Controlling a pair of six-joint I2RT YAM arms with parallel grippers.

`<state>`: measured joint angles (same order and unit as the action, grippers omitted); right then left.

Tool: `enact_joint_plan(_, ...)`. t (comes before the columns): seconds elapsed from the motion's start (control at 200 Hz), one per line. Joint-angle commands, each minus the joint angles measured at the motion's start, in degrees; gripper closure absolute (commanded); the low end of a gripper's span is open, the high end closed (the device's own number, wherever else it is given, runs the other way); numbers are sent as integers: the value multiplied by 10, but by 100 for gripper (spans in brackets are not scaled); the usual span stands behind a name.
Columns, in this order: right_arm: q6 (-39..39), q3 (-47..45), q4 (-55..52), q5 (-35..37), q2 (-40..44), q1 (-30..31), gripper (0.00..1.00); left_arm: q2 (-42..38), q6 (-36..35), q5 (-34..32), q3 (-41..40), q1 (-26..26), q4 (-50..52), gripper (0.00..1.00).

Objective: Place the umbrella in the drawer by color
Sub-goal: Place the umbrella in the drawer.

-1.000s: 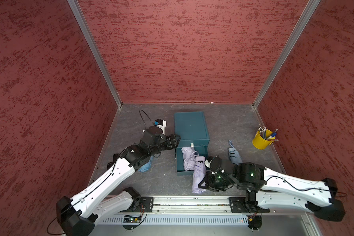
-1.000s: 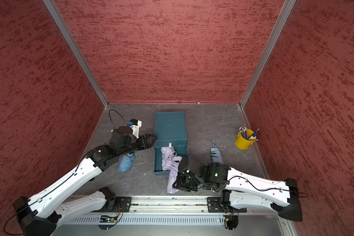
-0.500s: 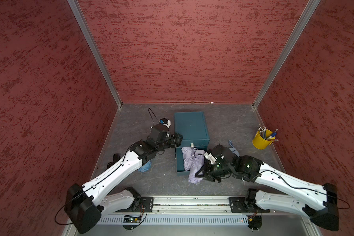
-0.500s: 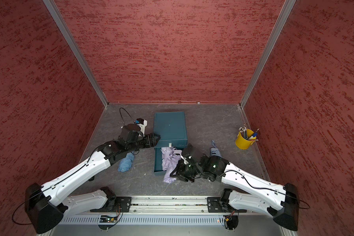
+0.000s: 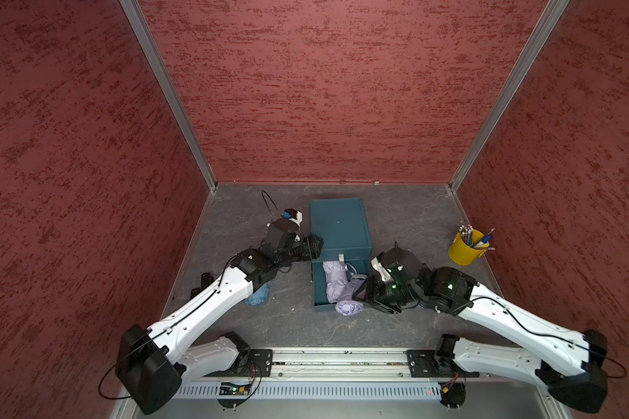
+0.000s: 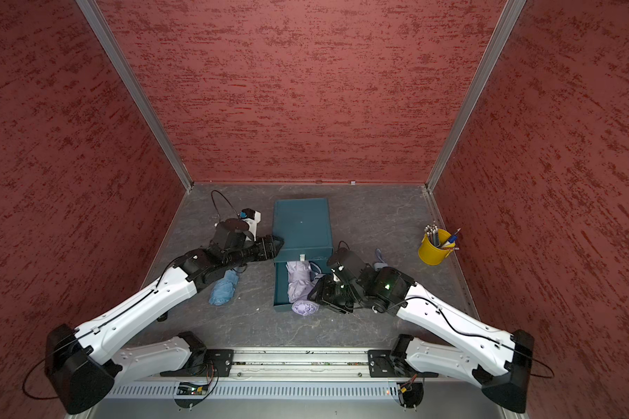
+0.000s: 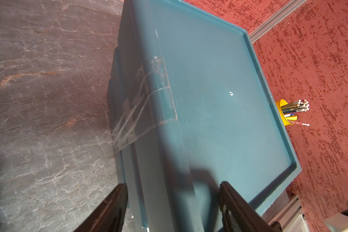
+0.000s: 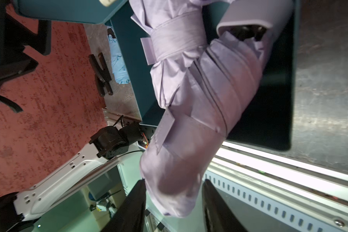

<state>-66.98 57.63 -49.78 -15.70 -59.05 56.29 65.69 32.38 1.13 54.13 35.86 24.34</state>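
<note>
Release looks done: right fingers (image 8: 133,209) have just parted and loosely flank the lilac umbrella (image 8: 189,152). It lies in the open drawer (image 5: 318,286), one end overhanging the front rim, so a nudge seems needed. Beside it a blue umbrella (image 5: 256,295) lies on the bench (image 5: 396,217). Farther back, left fingers (image 7: 109,211) gape wide, empty, astride the cabinet (image 5: 338,225) edge.

Yellow cup (image 5: 462,254) of pencils
</note>
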Motion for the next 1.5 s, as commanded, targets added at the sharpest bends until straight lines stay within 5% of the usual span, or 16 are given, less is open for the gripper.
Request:
enact_joint_plan(0.0,14,30,-22,49,-7,33,43,12,-18,1,-2,-7,3,26)
enact_joint_plan(0.165,1,62,-44,109,-32,87,38,23,-14,16,-10,-14,-2,29)
enact_joint_plan(0.291,-12,62,-42,135,-47,107,45,34,-17,27,-10,-15,-3,34)
enact_joint_plan(0.636,3,73,-83,187,-45,115,100,45,-27,0,-8,-17,21,46)
enact_joint_plan(0.847,78,88,-77,202,-50,114,100,52,-28,-7,-7,-18,29,55)
enact_joint_plan(1.192,102,126,-148,285,-112,113,100,51,-33,-4,-9,-18,34,56)
enact_joint_plan(1.328,103,116,-127,274,-112,113,71,51,-35,0,-10,-19,31,53)
enact_joint_plan(1.498,93,86,-96,263,-107,113,57,54,-35,3,-11,-23,29,53)
